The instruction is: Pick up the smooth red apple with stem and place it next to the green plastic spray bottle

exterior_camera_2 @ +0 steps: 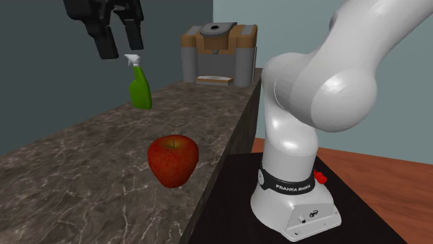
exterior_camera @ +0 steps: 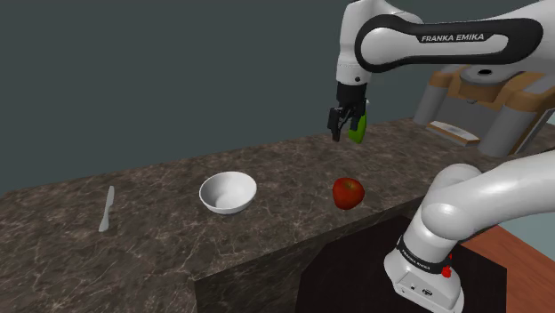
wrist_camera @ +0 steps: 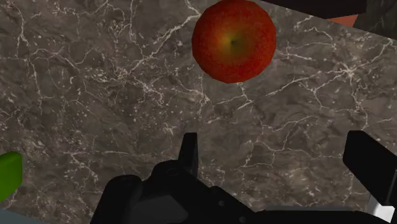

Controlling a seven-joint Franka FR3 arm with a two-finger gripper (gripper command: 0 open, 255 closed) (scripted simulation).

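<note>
A red apple (exterior_camera: 348, 192) rests on the dark marble counter (exterior_camera: 160, 222) near its front edge, also seen as the apple (exterior_camera_2: 173, 160) and from above as the apple (wrist_camera: 234, 41). A green spray bottle (exterior_camera_2: 139, 84) with a white nozzle stands farther back; in the shoulder view the bottle (exterior_camera: 359, 132) is partly hidden behind the hand. My gripper (exterior_camera: 343, 130) hangs well above the counter, between the apple and the bottle, open with nothing between its fingers (wrist_camera: 188, 153). The same gripper (exterior_camera_2: 119, 41) sits at the upper left of the second exterior view.
A white bowl (exterior_camera: 228, 192) sits mid-counter, and a pale knife (exterior_camera: 106, 211) lies toward the shoulder view's left. A tan and grey appliance (exterior_camera_2: 218, 54) stands at the counter's far end. The arm's base (exterior_camera_2: 295, 201) stands on a dark stand beside the counter.
</note>
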